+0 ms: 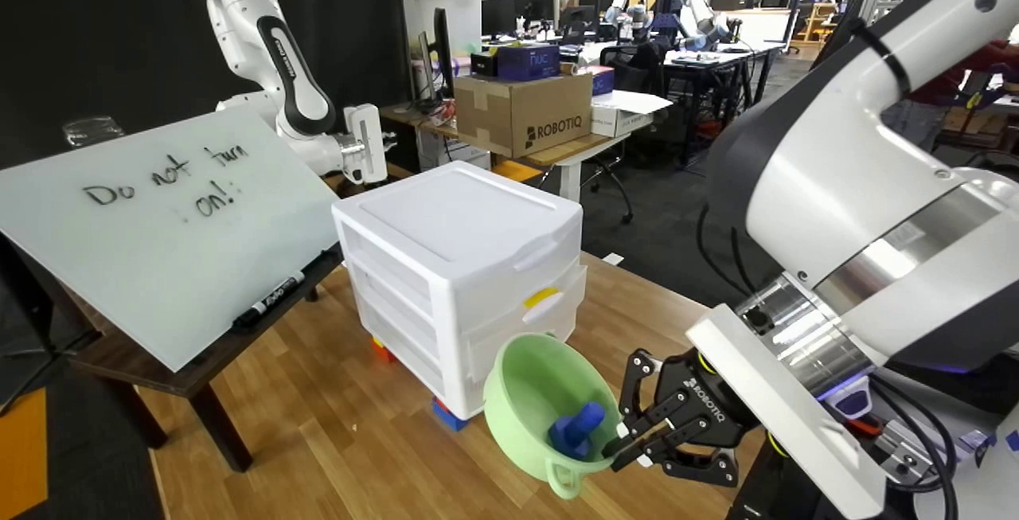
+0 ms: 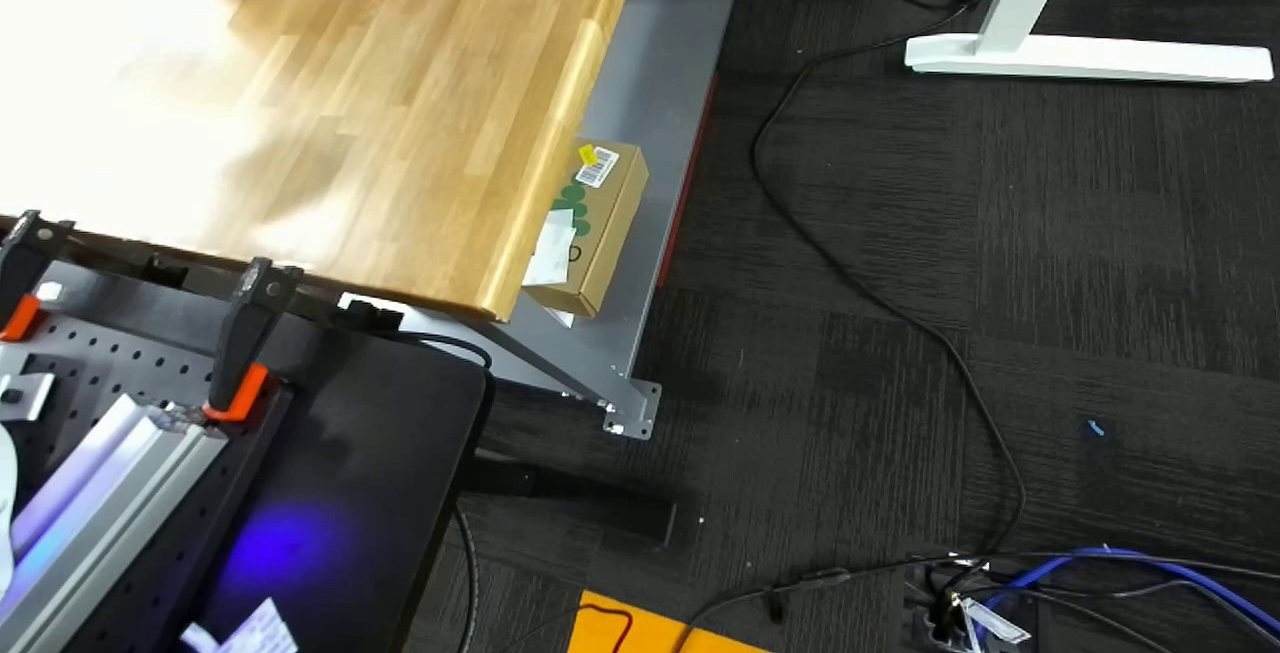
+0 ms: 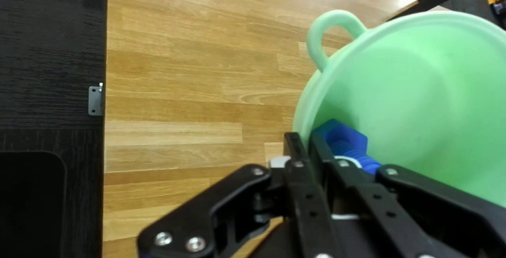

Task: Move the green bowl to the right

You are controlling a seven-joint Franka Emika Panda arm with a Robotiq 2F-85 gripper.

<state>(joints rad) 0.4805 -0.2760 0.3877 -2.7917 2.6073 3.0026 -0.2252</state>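
- Nearest in the wrist view, the gripper is clamped on the green bowl by its rim, likely the easiest hold.
- Tilted, the bowl seems held above the table; the blue bolt inside sits toward the gripped side, probably the low one.
- Beyond, the white drawer unit stands on blocks, perhaps for height.

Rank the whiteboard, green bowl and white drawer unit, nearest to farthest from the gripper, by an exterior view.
1. Green bowl: rim pinched by the gripper.
2. White drawer unit: beyond the bowl, left of it.
3. Whiteboard: at picture left, past the drawers.
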